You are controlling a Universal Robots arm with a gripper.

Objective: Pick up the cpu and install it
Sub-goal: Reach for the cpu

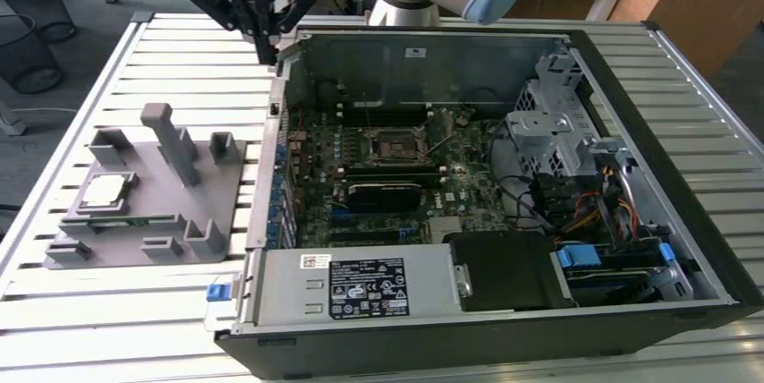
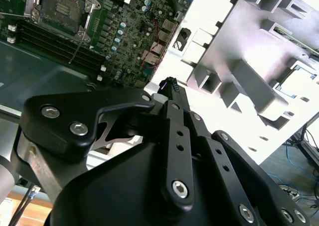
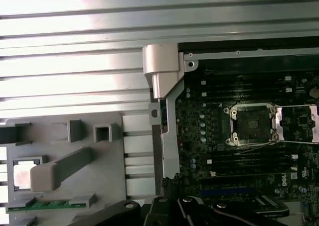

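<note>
The cpu (image 1: pixel 102 189) lies flat, silver top up, in a shallow nest of the grey holder (image 1: pixel 161 204). The holder rests on the slatted table (image 1: pixel 191 61) at the exterior view's left, just beside the open case (image 1: pixel 668 177). In the first wrist view a green memory stick (image 3: pixel 45 204) lies in a slot just beside the cpu (image 3: pixel 21 176). The holder's tall post (image 1: pixel 174 146) stands near the cpu on the other side.

The pincer (image 1: pixel 267 50) hangs high over the case's wall, between the holder and the socket (image 1: pixel 392 144). Its fingers are pressed together with nothing between them, so the cpu is not yet picked up, and the step in hand looks to be the reach toward the holder.

To do that well, the pincer should be spread before it goes down, not at the chip. It should be squared to the nest so each finger meets one of two opposite thin edges. A straight drop from above seems wisest, since the post and the low blocks around the nest leave little room for a slanted approach. The grip should be light and level. A tilted chip could catch on the nest's lip, and the smooth metal top gives no hold, so the edges must carry it. The memory stick should be left untouched
</note>
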